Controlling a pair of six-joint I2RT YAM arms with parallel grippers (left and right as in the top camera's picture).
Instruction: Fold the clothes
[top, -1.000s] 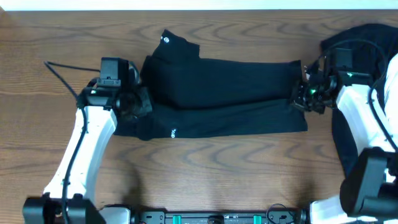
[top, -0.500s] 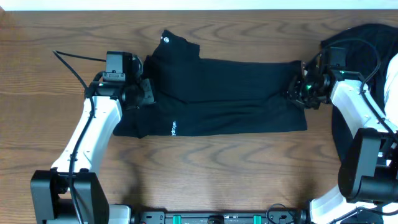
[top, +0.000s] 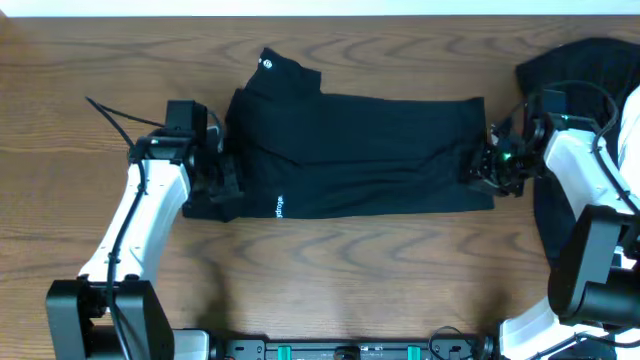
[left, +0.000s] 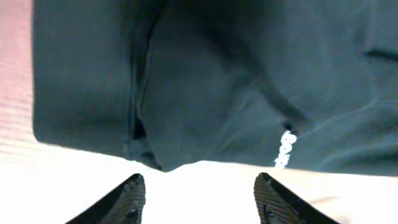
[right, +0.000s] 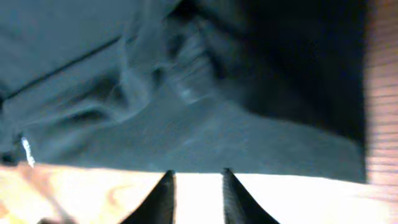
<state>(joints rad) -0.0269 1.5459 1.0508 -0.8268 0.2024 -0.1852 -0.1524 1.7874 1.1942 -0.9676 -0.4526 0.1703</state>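
The clothes (top: 360, 150) are a black garment lying folded into a long band across the middle of the table, with a round white logo (top: 266, 62) at the back left and white lettering (top: 279, 208) near the front edge. My left gripper (top: 220, 178) sits at the band's left end. In the left wrist view it (left: 199, 182) is open and empty, its tips just short of the fabric's hem (left: 155, 163). My right gripper (top: 479, 168) is at the right end. Its tips (right: 197, 174) stand a narrow gap apart with nothing between them, at the cloth's edge (right: 205, 155).
More dark fabric (top: 590, 60) lies heaped at the table's back right corner, under my right arm. A black cable (top: 110, 112) loops off my left arm over the wood. Bare wooden tabletop (top: 340, 270) runs along the front.
Both grippers were shut at the garment's ends and have since opened, the right narrowing again. Each has drifted toward the front edge. The upper layer now lies flatter.
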